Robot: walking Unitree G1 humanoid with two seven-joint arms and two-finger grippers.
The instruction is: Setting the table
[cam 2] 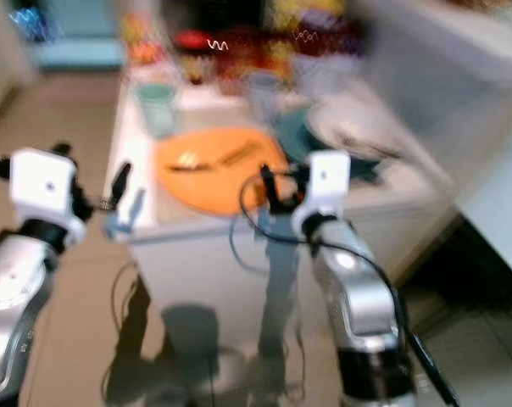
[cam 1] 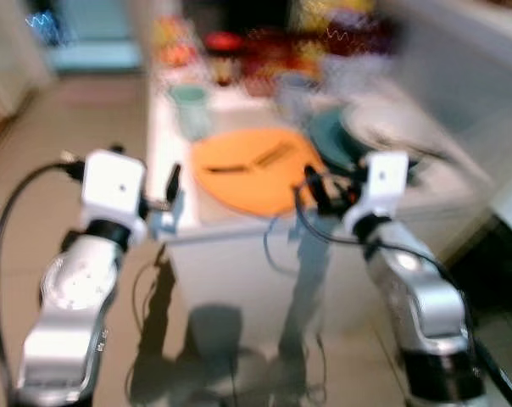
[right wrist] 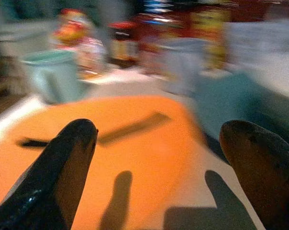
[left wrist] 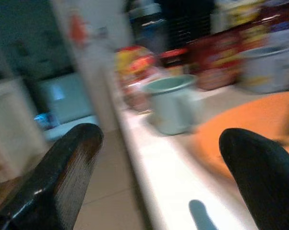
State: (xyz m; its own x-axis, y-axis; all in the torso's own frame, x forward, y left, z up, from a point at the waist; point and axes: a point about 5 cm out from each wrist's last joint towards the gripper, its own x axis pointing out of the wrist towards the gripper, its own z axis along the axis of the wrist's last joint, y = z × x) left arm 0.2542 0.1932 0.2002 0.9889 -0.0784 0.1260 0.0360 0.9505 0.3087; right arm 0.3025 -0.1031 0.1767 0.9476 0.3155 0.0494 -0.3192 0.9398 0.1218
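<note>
Right pincer spread wide, empty — above orange plate; left pincer likewise agape at table edge.

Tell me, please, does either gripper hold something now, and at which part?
Nothing is held. The left gripper and the right gripper both have their jaws open with nothing between them, near the front edge of the table by the orange plate.

Head stereo pair: high, facing forward and down onto the white bench, blurred. Left wrist view: low beside the bench's edge, looking along it. Right wrist view: close above the orange plate. All share plate and green cup.
</note>
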